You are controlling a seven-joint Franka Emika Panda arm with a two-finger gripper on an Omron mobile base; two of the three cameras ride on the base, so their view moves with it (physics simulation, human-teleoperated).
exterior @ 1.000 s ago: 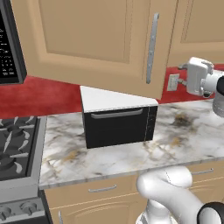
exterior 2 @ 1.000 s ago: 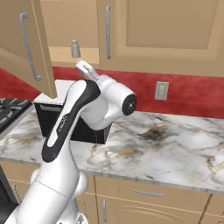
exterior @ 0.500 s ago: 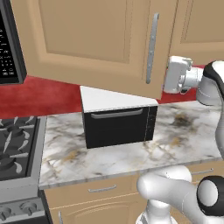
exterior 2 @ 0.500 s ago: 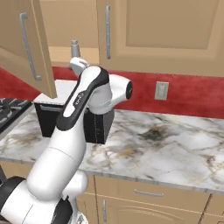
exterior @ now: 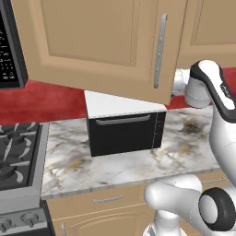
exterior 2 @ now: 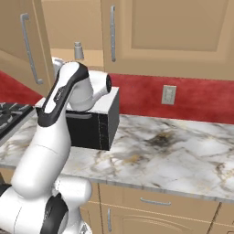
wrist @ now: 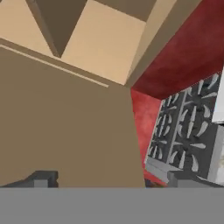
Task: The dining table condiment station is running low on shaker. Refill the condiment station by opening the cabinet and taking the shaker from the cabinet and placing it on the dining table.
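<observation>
Left base view: I see the cabinet [exterior: 99,46] door swung open across the top of the frame, its silver handle [exterior: 159,50] at upper centre-right. The arm [exterior: 216,97] rises along the right edge, and its wrist passes behind the door's right edge. Below the door stands a black-and-white oven [exterior: 124,126] on the marble worktop [exterior: 115,168]; a stove [exterior: 18,161] fills the lower left.

Right base view: the shaker [exterior 2: 78,50] stands upright on the cabinet shelf [exterior 2: 89,57] at upper left, just left of a closed door's handle [exterior 2: 112,33]. The arm's elbow lies directly below the shaker, in front of the oven [exterior 2: 103,123]. An outlet [exterior 2: 168,94] sits on the red wall at centre right.

Hand view: the gripper [wrist: 107,180] stands wide, its two fingertips [wrist: 41,179] far apart at the bottom edge, with nothing between them. Plain tan cabinet wood fills the left and upper part; the stove grates [wrist: 183,135] appear at right.
</observation>
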